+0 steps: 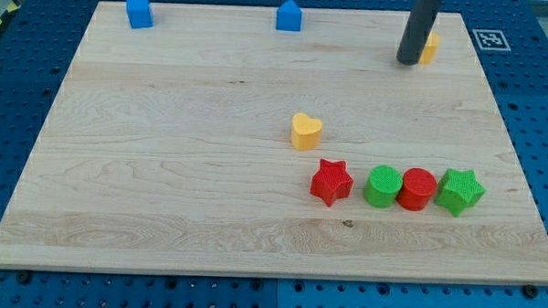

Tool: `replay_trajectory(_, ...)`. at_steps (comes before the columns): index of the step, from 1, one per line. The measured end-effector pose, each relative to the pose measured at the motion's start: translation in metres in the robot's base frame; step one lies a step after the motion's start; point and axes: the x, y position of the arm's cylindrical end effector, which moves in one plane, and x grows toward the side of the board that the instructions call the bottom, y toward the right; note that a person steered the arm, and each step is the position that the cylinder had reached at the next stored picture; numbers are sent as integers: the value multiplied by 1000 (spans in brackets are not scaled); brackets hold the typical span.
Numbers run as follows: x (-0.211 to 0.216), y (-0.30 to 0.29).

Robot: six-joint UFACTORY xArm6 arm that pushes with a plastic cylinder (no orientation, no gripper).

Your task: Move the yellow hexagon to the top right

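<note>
The yellow hexagon point(430, 47) sits near the board's top right corner, partly hidden behind my rod. My tip point(408, 61) rests on the board just left of the hexagon, touching or almost touching it. A yellow heart point(306, 131) lies near the board's middle, well below and left of my tip.
Two blue blocks stand at the top edge, one at the left point(139, 12) and one at the centre point(289, 15). A row at lower right holds a red star point(331, 182), a green cylinder point(382, 187), a red cylinder point(417, 189) and a green star point(459, 191). The wooden board point(164, 168) lies on a blue pegboard.
</note>
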Motion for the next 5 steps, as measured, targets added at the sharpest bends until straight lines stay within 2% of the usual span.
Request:
replay_trajectory(1,27,18)
replay_trajectory(2,24,28)
replay_trajectory(5,-26,28)
